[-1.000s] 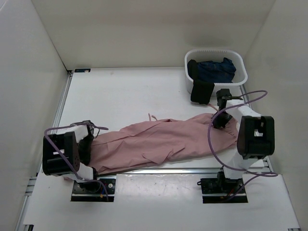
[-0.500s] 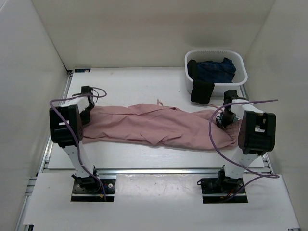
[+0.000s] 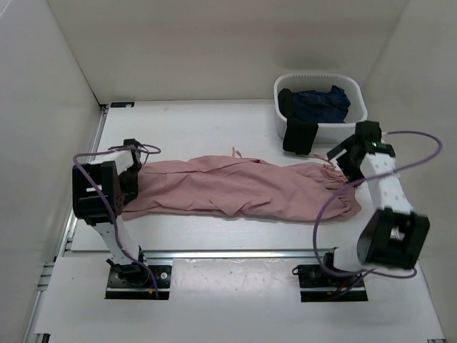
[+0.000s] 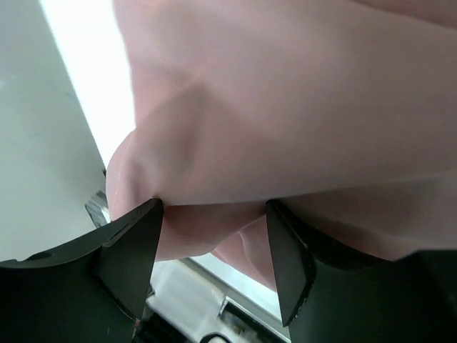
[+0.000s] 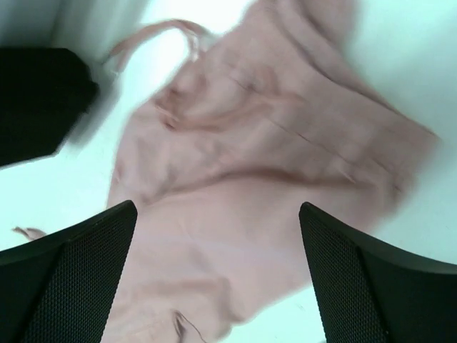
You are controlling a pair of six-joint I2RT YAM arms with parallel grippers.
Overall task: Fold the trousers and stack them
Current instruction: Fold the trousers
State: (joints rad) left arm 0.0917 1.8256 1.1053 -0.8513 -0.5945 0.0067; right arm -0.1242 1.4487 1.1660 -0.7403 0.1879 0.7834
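Note:
The dusty-pink trousers (image 3: 243, 189) lie stretched left to right across the middle of the table. The leg ends are on the left, the gathered waistband on the right. A thin drawstring (image 3: 234, 151) sticks out toward the back. My left gripper (image 3: 131, 180) sits low at the leg ends. In the left wrist view its jaws (image 4: 214, 211) stand apart, with a fold of the trousers (image 4: 285, 107) resting between the tips. My right gripper (image 3: 341, 158) hovers open over the waistband. The right wrist view shows the trousers (image 5: 271, 186) lying below the gripper (image 5: 218, 207), which holds nothing.
A white basket (image 3: 321, 77) at the back right holds a dark blue garment (image 3: 321, 103). A black garment (image 3: 298, 136) hangs over its front wall, close to my right gripper. White walls close in the table on three sides. A metal rail (image 3: 235, 252) runs along the near edge.
My left gripper carried the leg ends from the near edge toward the back left, pulling the trousers out flat, and its jaws widened. My right gripper opened, let go of the waistband and lifted away.

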